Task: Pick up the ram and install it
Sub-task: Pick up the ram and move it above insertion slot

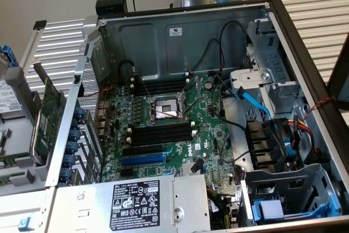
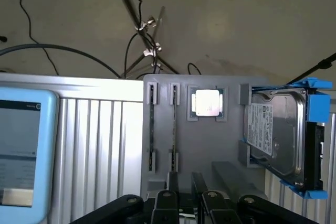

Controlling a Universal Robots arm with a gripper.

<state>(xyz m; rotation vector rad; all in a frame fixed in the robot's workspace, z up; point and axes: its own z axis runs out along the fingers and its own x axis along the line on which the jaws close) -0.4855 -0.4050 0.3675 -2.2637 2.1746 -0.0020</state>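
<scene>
Finds the hand (image 2: pixel 185 176) with fingers a little apart, clamped on nothing, close to a grey rack (image 2: pixel 210 145). Places the ram (image 2: pixel 174 129) on edge in that rack's clips, a second stick (image 2: pixel 152 129) just beside it, then a processor chip (image 2: pixel 207 102) and a hard drive (image 2: pixel 278 135) in blue rails. Reads "DELL" on the motherboard (image 1: pixel 212 135) inside the open case (image 1: pixel 163 31) — black memory slots (image 1: pixel 163 133) flank its socket. Leaves the power supply label (image 1: pixel 136 201) as too small to read.
</scene>
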